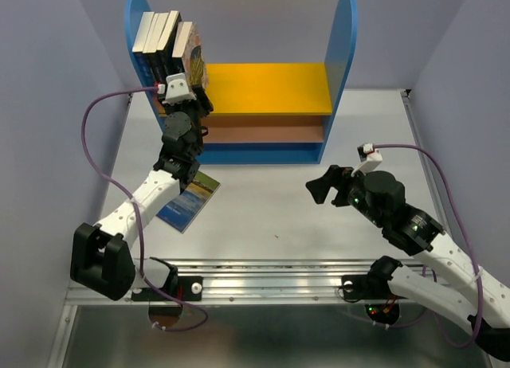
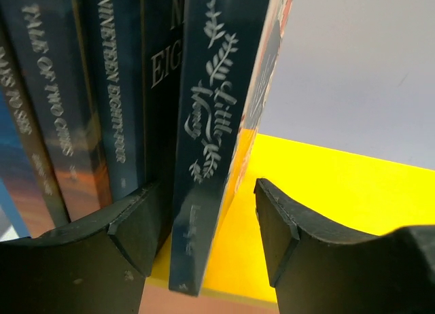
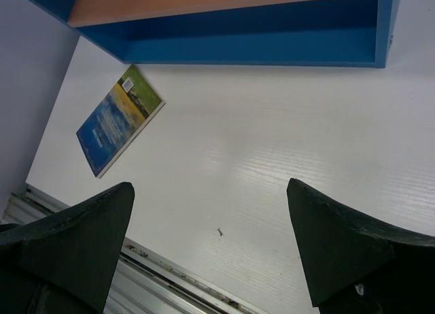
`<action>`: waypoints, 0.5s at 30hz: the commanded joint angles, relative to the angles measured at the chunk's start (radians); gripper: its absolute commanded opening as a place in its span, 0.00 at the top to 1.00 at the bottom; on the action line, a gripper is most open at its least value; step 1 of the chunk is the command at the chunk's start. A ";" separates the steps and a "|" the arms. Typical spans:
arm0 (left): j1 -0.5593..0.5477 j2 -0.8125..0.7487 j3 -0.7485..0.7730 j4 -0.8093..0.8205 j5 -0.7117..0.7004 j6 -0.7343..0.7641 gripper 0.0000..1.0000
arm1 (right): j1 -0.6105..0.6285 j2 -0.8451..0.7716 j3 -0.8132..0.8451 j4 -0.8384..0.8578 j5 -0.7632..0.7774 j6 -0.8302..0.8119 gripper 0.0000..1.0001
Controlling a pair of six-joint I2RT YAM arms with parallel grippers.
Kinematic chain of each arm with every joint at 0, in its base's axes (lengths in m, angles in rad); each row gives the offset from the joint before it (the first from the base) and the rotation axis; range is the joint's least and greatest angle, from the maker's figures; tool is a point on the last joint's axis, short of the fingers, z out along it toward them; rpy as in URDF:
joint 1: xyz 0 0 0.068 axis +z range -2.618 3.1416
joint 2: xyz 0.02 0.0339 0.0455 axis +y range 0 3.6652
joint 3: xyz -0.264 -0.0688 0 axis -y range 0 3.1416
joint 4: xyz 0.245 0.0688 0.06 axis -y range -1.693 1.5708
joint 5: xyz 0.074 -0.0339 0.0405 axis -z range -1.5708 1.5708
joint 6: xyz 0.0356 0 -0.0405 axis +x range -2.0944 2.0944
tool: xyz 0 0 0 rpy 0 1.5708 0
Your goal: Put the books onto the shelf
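Straddling a tilted paperback on the shelf

The left pincer (image 2: 207,205) stands partly open around a dark blue paperback with a pale leaf-sprig spine (image 2: 211,124), tilted beside the upright dark books (image 2: 102,110) on the yellow upper board of the blue-sided wooden shelf (image 1: 344,49). A gap shows at its right finger. The left arm stretches forward and up. Two spines read "A Tale of Two Cities" and "Nineteen Eighty-Four". The right pincer (image 3: 209,185) hangs wide open and empty over the white counter (image 3: 272,137), where a blue-and-yellow book (image 3: 119,120) lies flat.

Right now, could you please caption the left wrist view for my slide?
Left gripper, jaws open, straddling the rightmost book standing on the yellow board.
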 commanded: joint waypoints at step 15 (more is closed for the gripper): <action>-0.002 -0.428 -0.193 -0.238 -0.023 -0.411 0.01 | 0.001 0.021 -0.003 0.011 0.006 -0.033 0.00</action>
